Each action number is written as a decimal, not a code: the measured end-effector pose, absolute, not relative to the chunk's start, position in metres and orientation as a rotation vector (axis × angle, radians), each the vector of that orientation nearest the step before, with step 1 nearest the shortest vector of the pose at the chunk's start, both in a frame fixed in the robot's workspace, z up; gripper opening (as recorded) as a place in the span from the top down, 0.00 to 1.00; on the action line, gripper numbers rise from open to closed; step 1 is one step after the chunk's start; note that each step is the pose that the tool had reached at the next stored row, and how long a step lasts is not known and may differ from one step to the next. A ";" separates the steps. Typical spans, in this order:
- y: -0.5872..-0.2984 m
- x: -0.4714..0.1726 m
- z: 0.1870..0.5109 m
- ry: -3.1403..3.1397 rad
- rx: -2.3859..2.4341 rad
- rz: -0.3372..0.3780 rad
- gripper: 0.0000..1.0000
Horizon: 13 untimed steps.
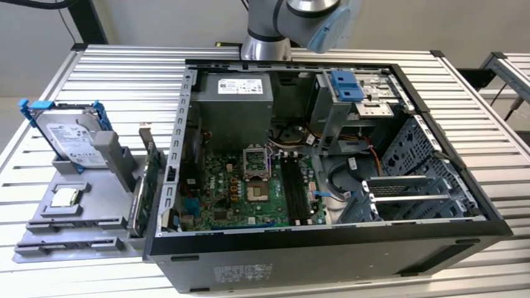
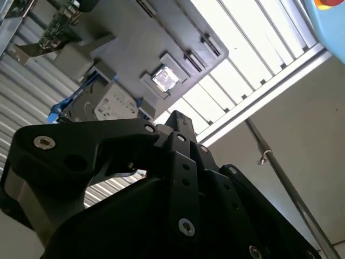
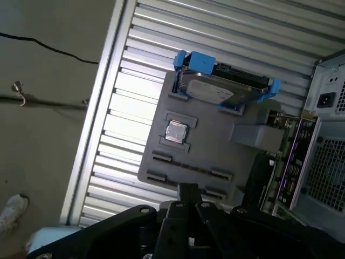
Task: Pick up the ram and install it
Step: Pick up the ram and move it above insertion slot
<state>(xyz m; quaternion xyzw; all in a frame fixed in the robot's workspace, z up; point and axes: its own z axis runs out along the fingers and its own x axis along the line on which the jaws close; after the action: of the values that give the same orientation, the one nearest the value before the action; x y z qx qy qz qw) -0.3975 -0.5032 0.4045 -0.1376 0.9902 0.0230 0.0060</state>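
Ram (image 1: 291, 186) appears as a dark narrow strip slotted in the motherboard (image 1: 236, 186); fingers (image 3: 187, 190) closed, empty.

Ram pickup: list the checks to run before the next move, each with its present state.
1. Case open, motherboard exposed: ok.
2. Whereabouts of the ram: cannot tell.
3. Memory slots beside the processor socket free: cannot tell.
4. Hard drive seated in the grey tray: ok.
5. Load in the pincer: none.
6. Arm clear of the case interior: ok.
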 end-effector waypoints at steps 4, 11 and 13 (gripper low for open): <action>-0.503 -0.397 0.405 3.083 -0.544 0.070 1.00; -0.503 -0.398 0.404 3.046 -0.738 0.069 1.00; -0.503 -0.397 0.404 3.032 -0.796 0.068 1.00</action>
<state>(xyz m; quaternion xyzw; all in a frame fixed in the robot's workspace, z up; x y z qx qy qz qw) -0.3975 -0.5032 0.4045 -0.2537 0.9670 0.0218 0.0031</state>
